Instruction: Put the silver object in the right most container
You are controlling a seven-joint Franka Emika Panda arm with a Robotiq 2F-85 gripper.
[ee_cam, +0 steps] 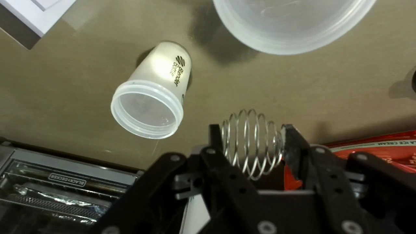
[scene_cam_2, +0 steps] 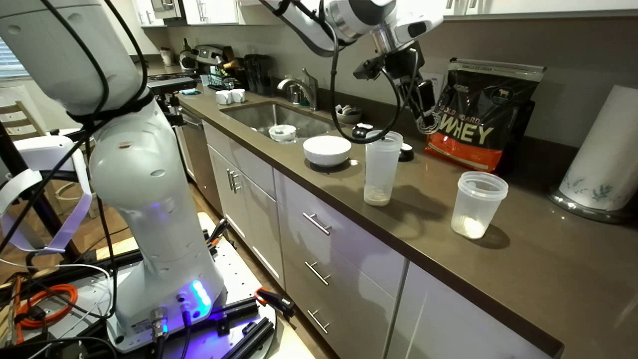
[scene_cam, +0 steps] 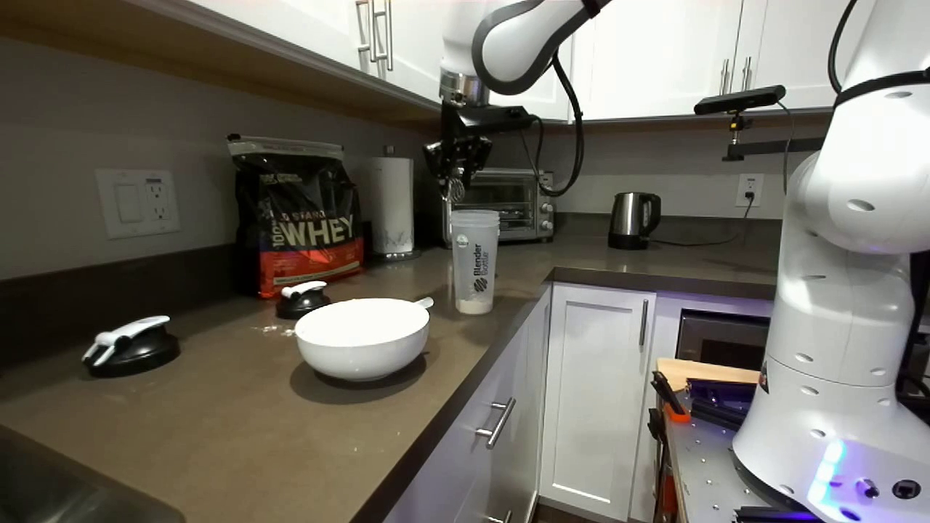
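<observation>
The silver object is a wire coil ball (ee_cam: 248,143). It also shows in both exterior views (scene_cam: 455,190) (scene_cam_2: 429,123). My gripper (ee_cam: 252,135) is shut on it, with a fingertip touching each side, and holds it above the counter. The gripper shows in both exterior views (scene_cam: 458,163) (scene_cam_2: 423,102). The right most container is a clear bottle with a whitish lower part (scene_cam_2: 478,204), standing upright and open. In the wrist view it is left of the ball, lettered Blender Bottle (ee_cam: 159,70). Another clear bottle (scene_cam_2: 382,169) stands nearer the bowl; its rim (ee_cam: 286,48) shows at the wrist view's top.
A white bowl (scene_cam: 363,341) and two black lids (scene_cam: 138,349) (scene_cam: 301,299) are on the counter. A whey bag (scene_cam: 298,218), a paper towel roll (scene_cam_2: 605,149) and a toaster oven (scene_cam: 508,207) line the wall. In an exterior view the two bottles overlap (scene_cam: 474,261).
</observation>
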